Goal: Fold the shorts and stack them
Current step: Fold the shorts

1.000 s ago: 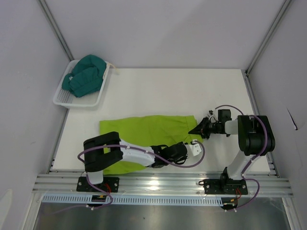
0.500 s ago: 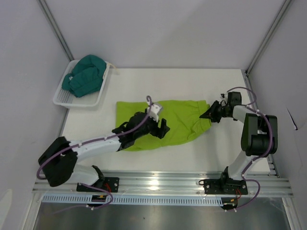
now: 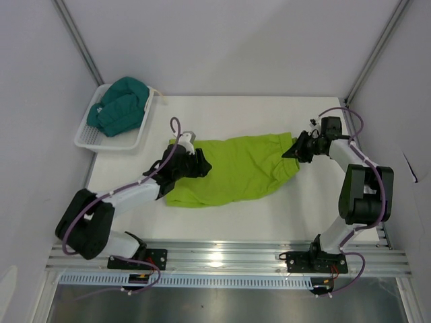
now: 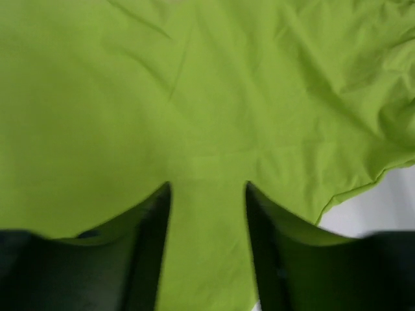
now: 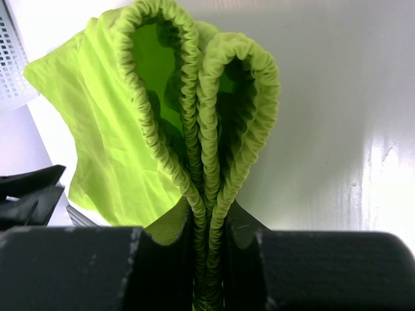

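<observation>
The green shorts (image 3: 236,171) lie right of the basket (image 3: 84,139), farther from the arm bases and bunched narrower than a second ago. The left gripper (image 3: 196,163), shut then, has swung to the end nearest the basket and stands spread over the cloth, pinching nothing. The right gripper (image 3: 297,149) stays clamped on the waistband (image 5: 194,129) at the end farthest from the basket. A fold looks just laid, though rumpled. The basket holds the teal shorts (image 3: 121,104), not yet started.
</observation>
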You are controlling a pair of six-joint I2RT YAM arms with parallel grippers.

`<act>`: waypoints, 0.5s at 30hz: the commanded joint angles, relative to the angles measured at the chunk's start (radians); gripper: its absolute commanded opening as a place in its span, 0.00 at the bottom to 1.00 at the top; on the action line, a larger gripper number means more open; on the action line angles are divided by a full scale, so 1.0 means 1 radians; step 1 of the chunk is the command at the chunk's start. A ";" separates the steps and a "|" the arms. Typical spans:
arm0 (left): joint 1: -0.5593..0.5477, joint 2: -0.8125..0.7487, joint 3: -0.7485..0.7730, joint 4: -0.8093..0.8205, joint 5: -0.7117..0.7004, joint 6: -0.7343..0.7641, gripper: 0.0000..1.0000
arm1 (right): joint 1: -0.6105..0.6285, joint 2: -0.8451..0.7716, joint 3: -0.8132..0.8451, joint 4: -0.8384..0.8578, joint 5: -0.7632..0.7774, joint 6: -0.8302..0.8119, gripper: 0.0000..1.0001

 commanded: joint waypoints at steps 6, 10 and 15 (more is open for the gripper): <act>-0.006 0.263 0.225 0.140 0.094 -0.082 0.00 | 0.042 -0.050 -0.004 -0.003 -0.006 0.008 0.00; -0.006 0.375 0.299 0.169 0.133 -0.114 0.00 | 0.047 -0.056 -0.006 -0.003 -0.003 0.010 0.00; -0.003 0.476 0.354 0.197 0.115 -0.154 0.00 | 0.048 -0.066 -0.006 -0.006 -0.005 0.010 0.00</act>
